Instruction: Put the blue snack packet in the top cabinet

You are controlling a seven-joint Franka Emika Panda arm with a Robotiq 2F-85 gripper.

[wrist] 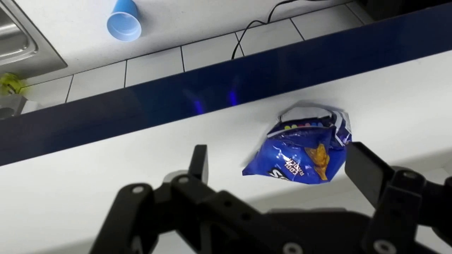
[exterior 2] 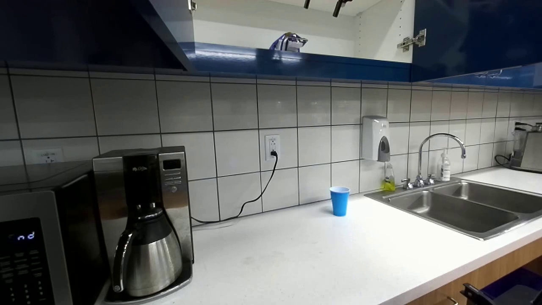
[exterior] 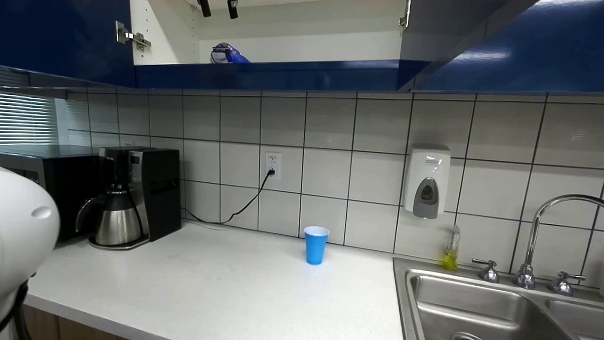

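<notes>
– White tiled wall (exterior: 325, 170), pale countertop (exterior: 212, 283) below it. Is there any writing about?
– In an exterior view the coffee maker (exterior 2: 144, 186) reads "Mr. Coffee", and the display of the microwave (exterior 2: 55, 233) glows with "nd". The soap dispenser (exterior: 429, 172) bears a mark too small to make out.
– And on the blue snack packet (wrist: 293, 155)?
– "COOL RANCH", in white, running at a slant in the wrist view. Next to it are bolder letters, partly lost in the folds; an "S" comes through.
– What's the packet like otherwise?
– Glossy, crumpled blue foil, white stripes at one end, a golden-orange chip picture, and a row of coloured dots beside a fold.
– Where is it?
– In the top cabinet (exterior: 264, 75), lying on the white floor (wrist: 134, 169) behind the dark-blue front edge. The doors (exterior: 61, 38) stand open.
– And the gripper (wrist: 282, 164)?
– Above the packet. Its fingers (wrist: 199, 162) are spread wide, and both exterior views show a gap between them and the foil.
</notes>
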